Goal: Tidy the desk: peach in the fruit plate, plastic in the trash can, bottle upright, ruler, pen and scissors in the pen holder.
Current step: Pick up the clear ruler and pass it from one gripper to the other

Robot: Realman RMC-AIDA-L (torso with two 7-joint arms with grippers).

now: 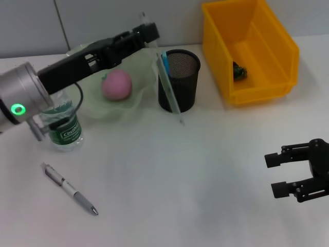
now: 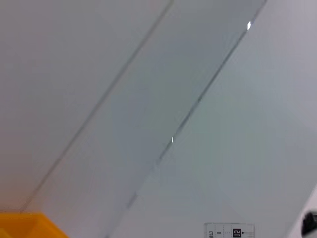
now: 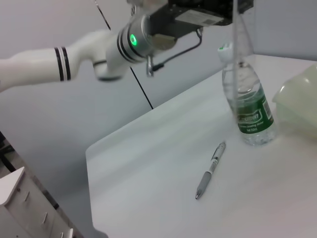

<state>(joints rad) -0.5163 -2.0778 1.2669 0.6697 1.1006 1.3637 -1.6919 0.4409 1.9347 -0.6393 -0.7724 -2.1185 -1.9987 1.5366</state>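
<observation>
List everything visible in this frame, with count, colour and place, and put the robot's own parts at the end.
peach: 1, pink, on the fruit plate
fruit plate: 1, pale green, far left of the desk
bottle: 1, clear with green label, upright, left of the plate
pen: 1, silver, lying on the desk in front of the bottle
pen holder: 1, black mesh, centre far
ruler: 1, clear, held in the left gripper, in front of the pen holder
blue item: 1, inside the holder; cannot identify it
trash can: 1, yellow bin, far right, small dark scrap inside
desk: 1, white
left gripper: black, above the plate's far edge
right gripper: black, open, low at the near right
</observation>
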